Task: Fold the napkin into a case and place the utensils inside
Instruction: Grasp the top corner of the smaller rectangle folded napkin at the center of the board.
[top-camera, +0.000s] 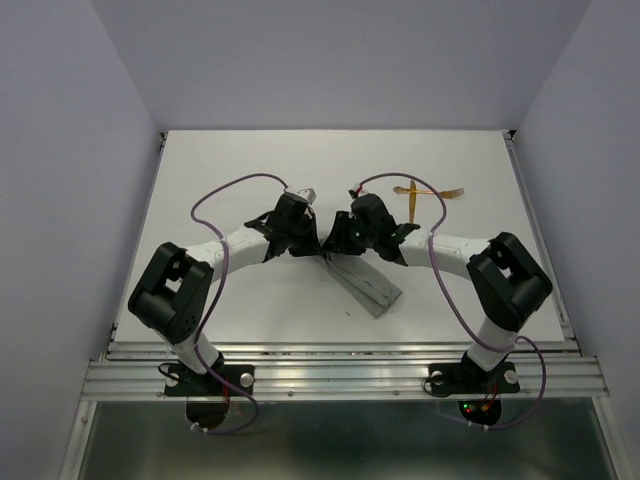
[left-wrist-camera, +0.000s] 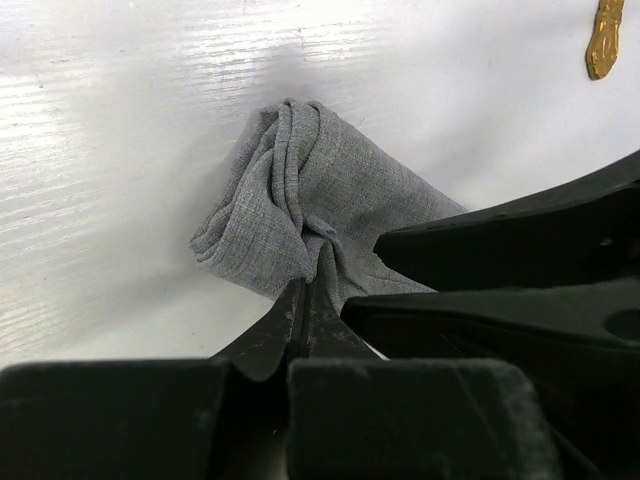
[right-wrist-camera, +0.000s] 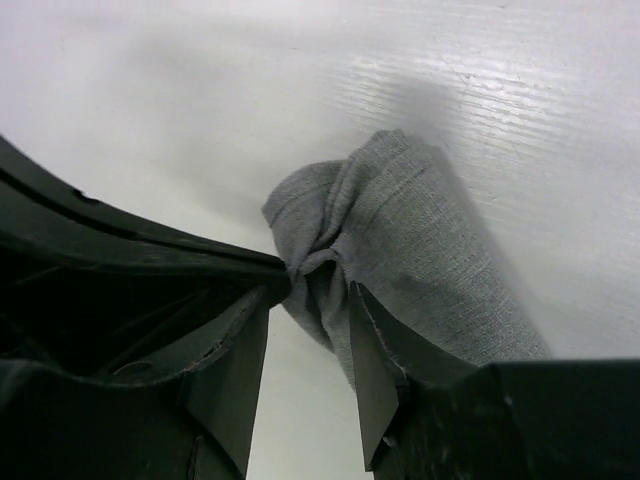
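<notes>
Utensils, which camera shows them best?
Top external: both golden utensils show, lying on the table beyond the right arm. Left wrist catches only one tip in its top right corner; right wrist shows none.

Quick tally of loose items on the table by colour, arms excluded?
Grey: 1 (folded napkin)
Gold: 2 (utensils, lying together at the far right)
Total: 3

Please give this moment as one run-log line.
napkin: folded narrow strip | left tool: shut on its end | right tool: open at same end | utensils: beyond napkin, not inside
</notes>
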